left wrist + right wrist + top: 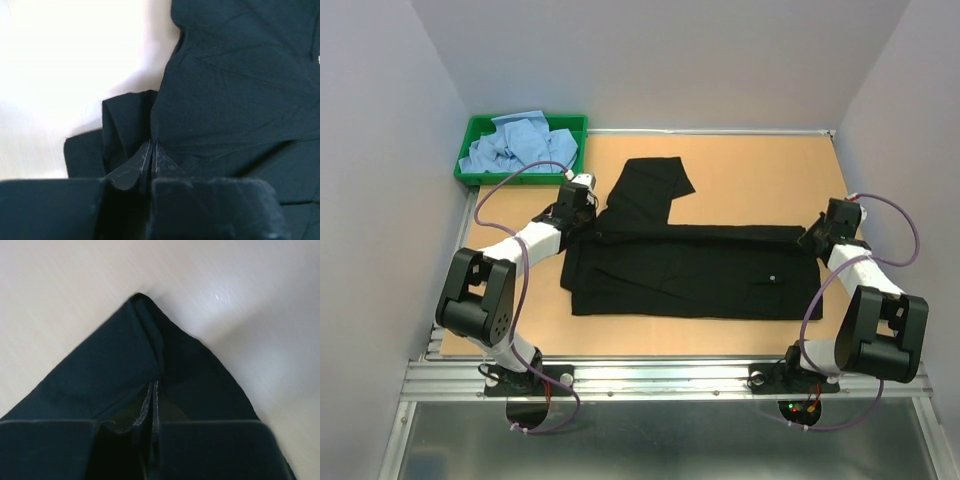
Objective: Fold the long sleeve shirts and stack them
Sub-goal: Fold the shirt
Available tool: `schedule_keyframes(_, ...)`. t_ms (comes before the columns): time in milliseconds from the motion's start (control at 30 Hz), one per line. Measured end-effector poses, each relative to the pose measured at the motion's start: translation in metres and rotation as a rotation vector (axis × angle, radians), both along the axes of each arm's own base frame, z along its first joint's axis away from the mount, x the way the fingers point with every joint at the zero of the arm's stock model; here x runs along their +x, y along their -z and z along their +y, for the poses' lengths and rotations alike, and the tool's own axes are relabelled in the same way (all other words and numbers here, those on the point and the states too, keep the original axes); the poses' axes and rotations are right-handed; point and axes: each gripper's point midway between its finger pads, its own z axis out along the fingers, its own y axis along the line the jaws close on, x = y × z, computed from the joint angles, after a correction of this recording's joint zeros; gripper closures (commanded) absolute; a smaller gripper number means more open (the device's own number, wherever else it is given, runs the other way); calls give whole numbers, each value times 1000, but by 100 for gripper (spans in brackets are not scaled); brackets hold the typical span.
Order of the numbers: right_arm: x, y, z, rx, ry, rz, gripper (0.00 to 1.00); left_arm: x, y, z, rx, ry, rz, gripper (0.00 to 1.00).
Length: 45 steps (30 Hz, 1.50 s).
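Observation:
The black shirt point(690, 268) lies spread across the middle of the table, folded lengthwise, with one sleeve point(650, 190) running to the back. My left gripper point(582, 208) is shut on the shirt's left upper edge; its jaws pinch the black cloth point(225, 90) in the left wrist view. My right gripper point(817, 238) is shut on the shirt's right upper corner point(145, 340), which forms a point in the right wrist view. The light blue shirts point(520, 145) lie crumpled in the green tray at the back left.
The green plastic tray point(472, 130) stands at the back left corner. Grey walls enclose the table on three sides. A metal rail runs along the near edge by the arm bases.

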Motion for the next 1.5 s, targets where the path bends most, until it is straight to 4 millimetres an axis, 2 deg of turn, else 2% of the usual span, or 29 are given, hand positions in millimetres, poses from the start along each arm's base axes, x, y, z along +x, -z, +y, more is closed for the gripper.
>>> schedule_keyframes(100,-10,14,1,27,46,26,80,-7,10,4,0,-25,25,73)
schedule_keyframes(133,-14,18,0,31,65,37,72,-10,13,5,2,-33,31,66)
schedule_keyframes(233,-24,28,-3,35,122,59,63,-19,17,10,0,-56,43,49)
schedule_keyframes(267,-26,28,-3,33,129,62,58,-22,16,12,-4,-63,45,47)
schedule_keyframes(400,-24,12,-6,17,148,8,42,-28,-10,13,-41,-78,-11,34)
schedule_keyframes(433,-24,8,-6,16,147,-2,39,-27,-20,13,-55,-80,-39,23)
schedule_keyframes(500,-21,1,-4,15,124,-24,38,-26,-39,12,-83,-87,-88,16)
schedule_keyframes(633,-9,-4,6,22,27,-27,39,-22,-60,11,-111,-87,-154,15)
schedule_keyframes(733,5,-8,23,18,-66,-24,39,-20,-55,10,-105,-88,-140,15)
schedule_keyframes(900,34,-16,75,-8,-278,-25,39,-2,-42,4,-88,-91,-100,14)
schedule_keyframes(933,39,-14,90,-13,-328,-17,39,5,-40,1,-85,-93,-91,14)
schedule_keyframes(1033,45,-6,117,-22,-414,6,39,17,-36,-4,-91,-95,-78,14)
schedule_keyframes(1100,44,7,134,-19,-463,39,39,23,-34,-8,-97,-94,-70,14)
schedule_keyframes(1200,39,26,149,-24,-508,96,39,27,-31,-11,-103,-91,-61,14)
schedule_keyframes(1300,34,40,158,-27,-532,136,39,26,-31,-12,-110,-89,-60,14)
schedule_keyframes(1500,25,47,164,-32,-551,150,39,24,-32,-12,-112,-88,-62,15)
